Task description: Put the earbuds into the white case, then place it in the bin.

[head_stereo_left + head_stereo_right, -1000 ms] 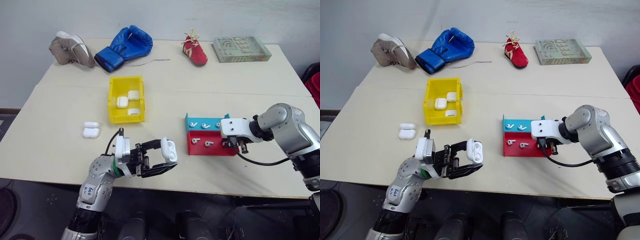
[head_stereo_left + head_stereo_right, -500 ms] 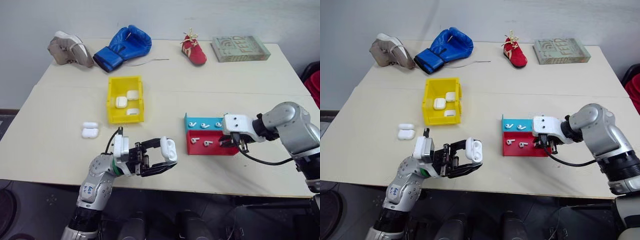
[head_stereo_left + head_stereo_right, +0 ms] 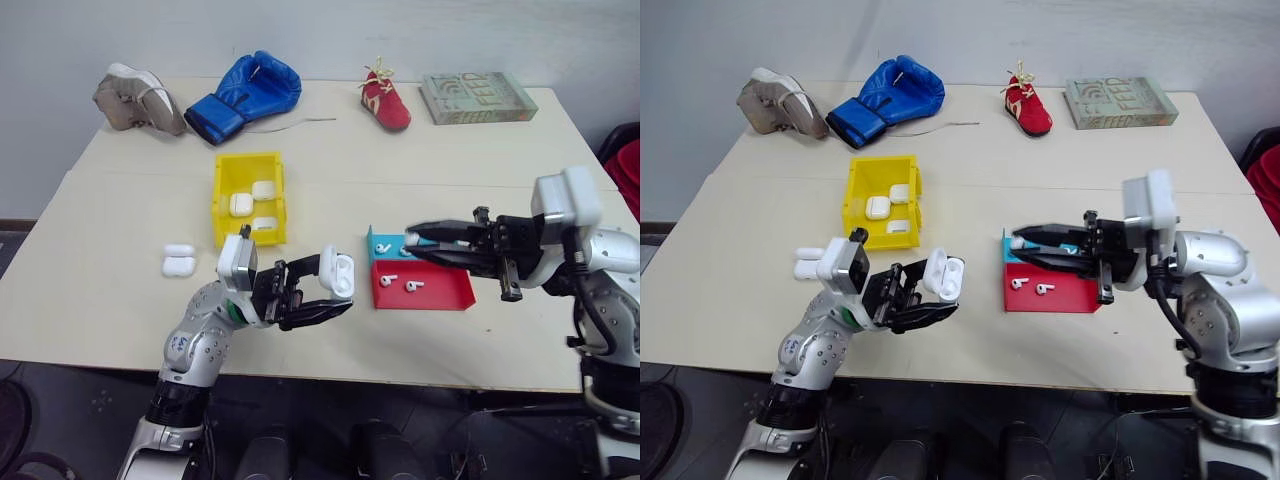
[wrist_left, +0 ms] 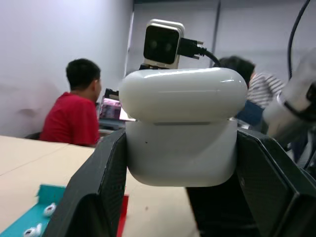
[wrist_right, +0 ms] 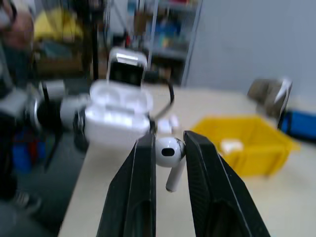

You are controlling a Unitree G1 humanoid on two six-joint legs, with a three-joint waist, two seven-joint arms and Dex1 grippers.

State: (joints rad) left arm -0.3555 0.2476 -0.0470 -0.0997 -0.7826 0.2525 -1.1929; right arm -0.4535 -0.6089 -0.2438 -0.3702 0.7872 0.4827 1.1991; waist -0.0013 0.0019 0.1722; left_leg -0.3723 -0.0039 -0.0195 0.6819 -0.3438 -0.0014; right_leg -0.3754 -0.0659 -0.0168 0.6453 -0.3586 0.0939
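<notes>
Above table, front edge: white case (image 3: 338, 276), lid open, clamped tight in left gripper (image 3: 325, 296), at 9 o'clock from right gripper (image 5: 165, 150).
Right gripper: pinching one earbud (image 5: 168, 152) by its head.
Handling: likely light, glossy, slippery; best gripped across flat sides.
Right wrist view: exposes open sockets; left wrist view, case's outside.

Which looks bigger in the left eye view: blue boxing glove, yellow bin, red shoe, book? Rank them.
1. Blue boxing glove and yellow bin: look alike, not ranked
2. Book
3. Red shoe
The bin sits nearer the camera, which inflates it.
</notes>
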